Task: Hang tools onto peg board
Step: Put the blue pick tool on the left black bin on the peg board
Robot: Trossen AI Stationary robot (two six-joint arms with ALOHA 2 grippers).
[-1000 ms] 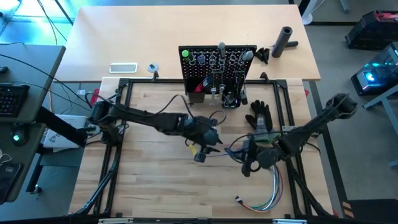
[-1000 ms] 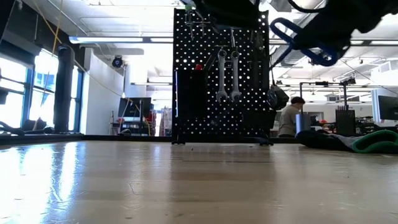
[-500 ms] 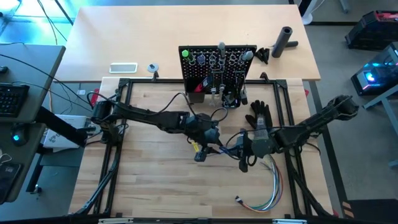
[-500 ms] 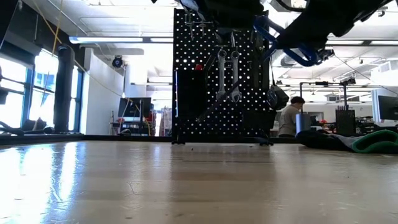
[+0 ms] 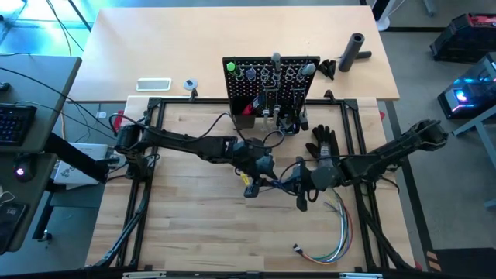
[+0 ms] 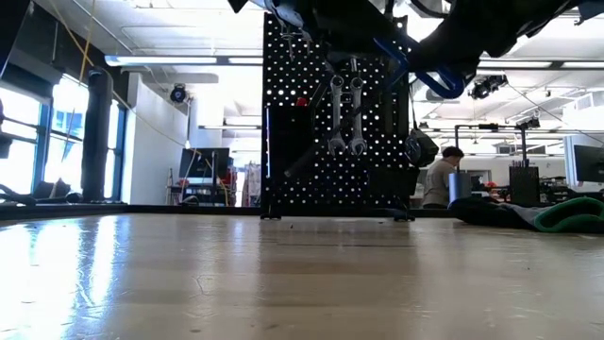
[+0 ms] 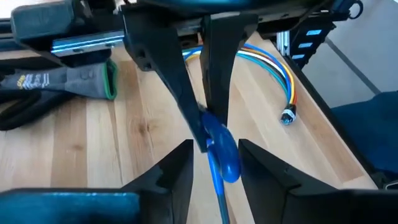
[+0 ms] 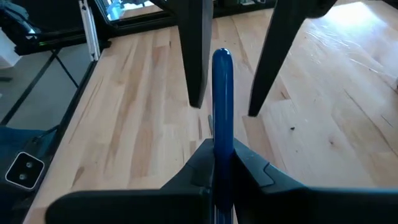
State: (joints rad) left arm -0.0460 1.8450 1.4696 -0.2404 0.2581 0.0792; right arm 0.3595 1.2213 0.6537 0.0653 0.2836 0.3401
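Observation:
A blue-handled tool (image 5: 280,184) hangs in the air over the middle of the table, and my right gripper (image 8: 222,158) is shut on it. My left gripper (image 7: 217,171) faces it from the table's left, open. Its two fingers stand on either side of the blue handle's free end (image 7: 222,158); whether they touch it I cannot tell. The black peg board (image 5: 271,81) stands upright at the table's far edge. Two silver wrenches (image 6: 345,113) hang on it, and a green-handled screwdriver (image 5: 231,67) sits at its top left. My right gripper pinches the tool's blue handle (image 8: 222,134) between its two fingers. The fingers come from the table's right, slanting a little down, and lie along the handle. The handle's free end sticks out past the fingertips toward my left gripper. The tool is lifted clear of the table.
A black glove (image 5: 322,143) lies right of the peg board's base. A bundle of coloured wires (image 5: 337,232) lies near the front right. A black cylinder (image 5: 355,50) and a white flat device (image 5: 153,84) lie on the far table. Bare wood spreads at the front left.
My right gripper has carried the blue-handled tool toward the table's left and a little toward the far edge, up to my left gripper, rolling as it went. The tool stays clear of the table.

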